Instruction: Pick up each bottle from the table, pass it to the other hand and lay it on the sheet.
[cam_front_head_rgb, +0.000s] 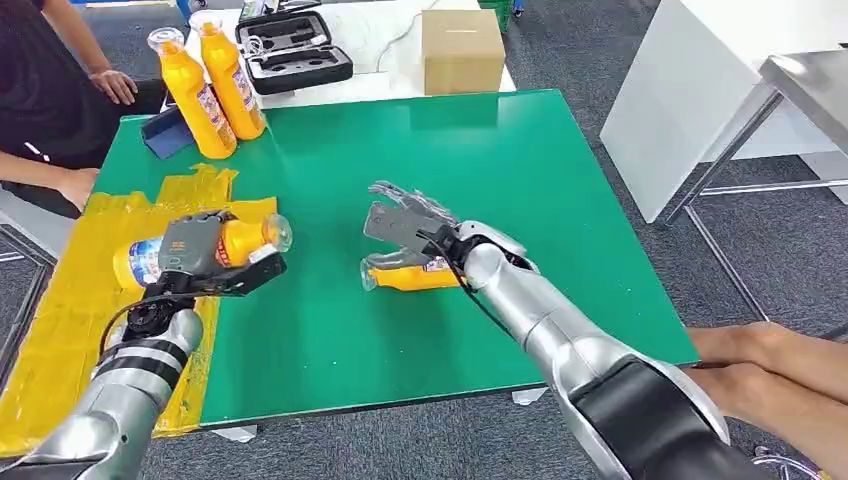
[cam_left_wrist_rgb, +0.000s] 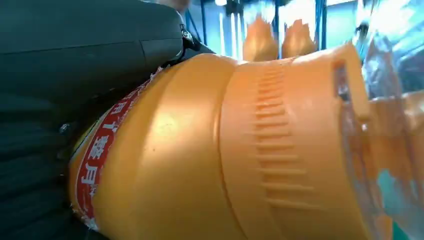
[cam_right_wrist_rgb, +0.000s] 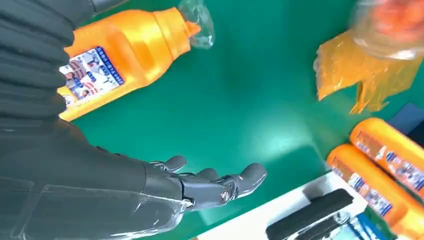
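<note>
Judging from the layout, the task is partway through: one bottle (cam_front_head_rgb: 240, 240) is gripped lying sideways in the left hand (cam_front_head_rgb: 200, 250) above the yellow sheet's (cam_front_head_rgb: 60, 310) edge, not yet laid down. A second bottle (cam_front_head_rgb: 410, 275) lies on the green table (cam_front_head_rgb: 560, 200) beyond that sheet, under the right hand (cam_front_head_rgb: 410, 225), whose fingers are spread and hold nothing. Two upright bottles (cam_front_head_rgb: 215, 90) remain behind the sheet.
</note>
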